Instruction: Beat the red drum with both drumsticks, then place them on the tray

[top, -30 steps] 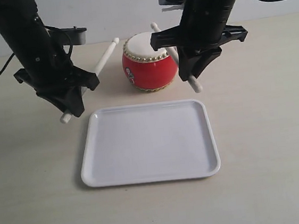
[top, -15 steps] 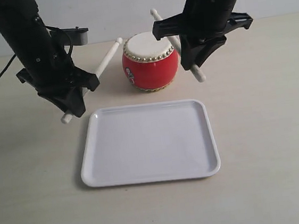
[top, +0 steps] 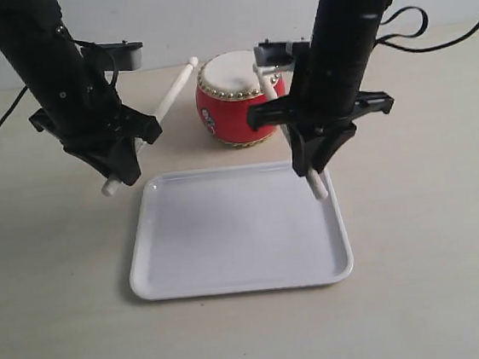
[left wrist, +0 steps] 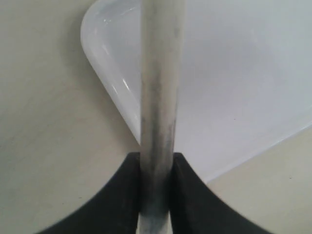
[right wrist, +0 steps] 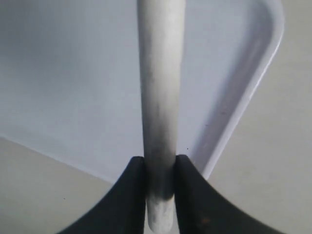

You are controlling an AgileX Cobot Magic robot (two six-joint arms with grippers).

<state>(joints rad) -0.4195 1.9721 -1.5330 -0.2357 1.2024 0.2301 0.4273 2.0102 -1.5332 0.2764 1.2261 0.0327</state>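
The red drum (top: 237,111) with its cream skin stands behind the white tray (top: 228,232). My left gripper (top: 126,161) is shut on one drumstick (top: 174,88), which slants up toward the drum's left side; its low end (top: 109,190) hangs just off the tray's far left corner. In the left wrist view the stick (left wrist: 158,97) runs between the black fingers (left wrist: 131,195) over the tray corner (left wrist: 105,44). My right gripper (top: 310,159) is shut on the other drumstick (top: 318,188) above the tray's far right corner. The right wrist view shows that stick (right wrist: 160,97) over the tray rim (right wrist: 253,73).
Both black arms hang over the pale tabletop (top: 436,253), the left arm (top: 57,70) beside the drum and the right arm (top: 345,40) partly in front of it. Black cables (top: 430,35) trail at the back right.
My right gripper has come down and forward from beside the drum, carrying its drumstick to the tray's far right corner. The left gripper and its stick have barely shifted.
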